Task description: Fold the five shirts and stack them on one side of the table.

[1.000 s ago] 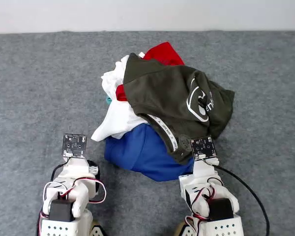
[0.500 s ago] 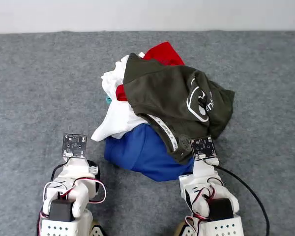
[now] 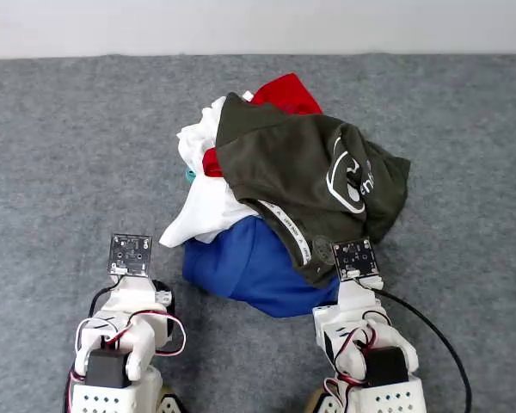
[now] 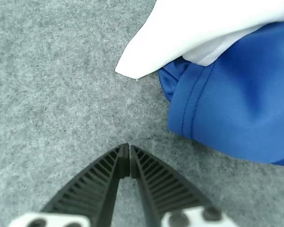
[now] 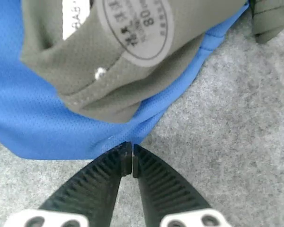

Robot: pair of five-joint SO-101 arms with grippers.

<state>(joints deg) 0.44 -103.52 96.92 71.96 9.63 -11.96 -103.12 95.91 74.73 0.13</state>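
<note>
The left claw (image 4: 129, 163) and right claw (image 5: 132, 161) sat clenched, empty; the soft, limp shirts (image 3: 301, 172) probably wanted pinching at a hem.

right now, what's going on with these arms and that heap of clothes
Nothing is folded yet. The shirts lie heaped on the table: olive shirt on top, blue shirt beneath, white shirt and red shirt poking out. The left gripper and right gripper, both shut and empty, sit at the heap's near edge.

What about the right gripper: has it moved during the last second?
No. In the high view, the right gripper stays at the same near edge of the blue shirt, below the olive shirt's hem.
</note>
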